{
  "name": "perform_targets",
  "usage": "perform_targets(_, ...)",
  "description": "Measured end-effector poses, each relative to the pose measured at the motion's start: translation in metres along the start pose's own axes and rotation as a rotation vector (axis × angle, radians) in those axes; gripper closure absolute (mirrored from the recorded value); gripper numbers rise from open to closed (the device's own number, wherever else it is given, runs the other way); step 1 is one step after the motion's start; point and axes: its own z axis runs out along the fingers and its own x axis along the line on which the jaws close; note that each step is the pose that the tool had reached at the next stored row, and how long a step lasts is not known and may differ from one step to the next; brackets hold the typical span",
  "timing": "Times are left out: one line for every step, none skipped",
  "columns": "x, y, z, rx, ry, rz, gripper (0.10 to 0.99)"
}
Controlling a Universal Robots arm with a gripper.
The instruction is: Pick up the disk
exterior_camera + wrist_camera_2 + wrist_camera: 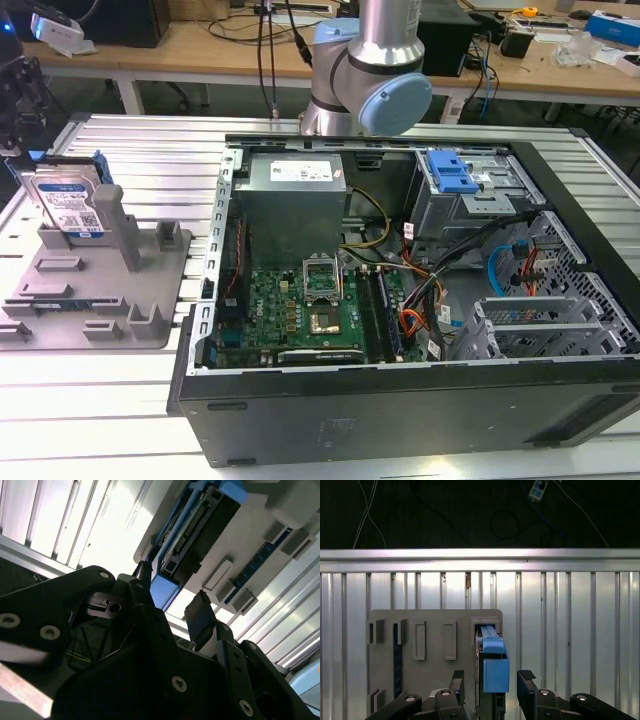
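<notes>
Exterior view, starting at its left: the disk (70, 205) stands on edge in a slot of a grey fixture plate (100, 290), label facing out, with a blue rail along one side. Further toward that view's right sits the open computer case (400, 400), and the robot arm (380, 60) rises behind it. In the first wrist view the gripper (491, 680) looks down along the disk's thin edge. Its jaws are spread wide, one on either side, touching neither face. I'd reckon the disk is stiff, dense for its size and smooth-sided, and wouldn't like a knock. The two broad flat faces near the top edge look the sound place to pinch, squarely.
</notes>
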Motion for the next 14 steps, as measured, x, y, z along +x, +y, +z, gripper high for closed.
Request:
perform_targets(0.0000, 0.0000, 0.0014, 0.000, 0.0004, 0.000, 0.545)
perform_targets(-0.0002, -0.0001, 0.0023, 0.000, 0.0006, 0.000, 0.545)
perform_targets(-0.0011, 0.0003, 0.0037, 0.000, 0.0010, 0.000, 0.545)
perform_targets(-0.0016, 0.0006, 0.0046, 0.000, 0.0013, 0.000, 0.545)
perform_targets(-0.0022, 0.0011, 0.0054, 0.000, 0.0015, 0.000, 0.545)
perform_targets(-0.0028, 0.0029, 0.0069, 0.000, 0.0020, 0.000, 0.545)
perform_targets(-0.0032, 0.0047, 0.0080, 0.000, 0.0025, 0.000, 0.545)
perform_targets(-0.0035, 0.0056, 0.0091, 0.000, 0.0028, 0.000, 0.545)
perform_targets(-0.0036, 0.0058, 0.0097, 0.000, 0.0029, 0.000, 0.545)
perform_targets(-0.0037, 0.0058, 0.0107, 0.000, 0.0031, 0.000, 0.545)
perform_targets(-0.0037, 0.0058, 0.0116, 0.000, 0.0031, 0.000, 0.545)
perform_targets(-0.0038, 0.0058, 0.0123, 0.000, 0.0030, 0.000, 0.545)
perform_targets(-0.0038, 0.0058, 0.0128, 0.000, 0.0031, 0.000, 0.545)
perform_targets(-0.0037, 0.0056, 0.0135, 0.000, 0.0031, 0.001, 0.545)
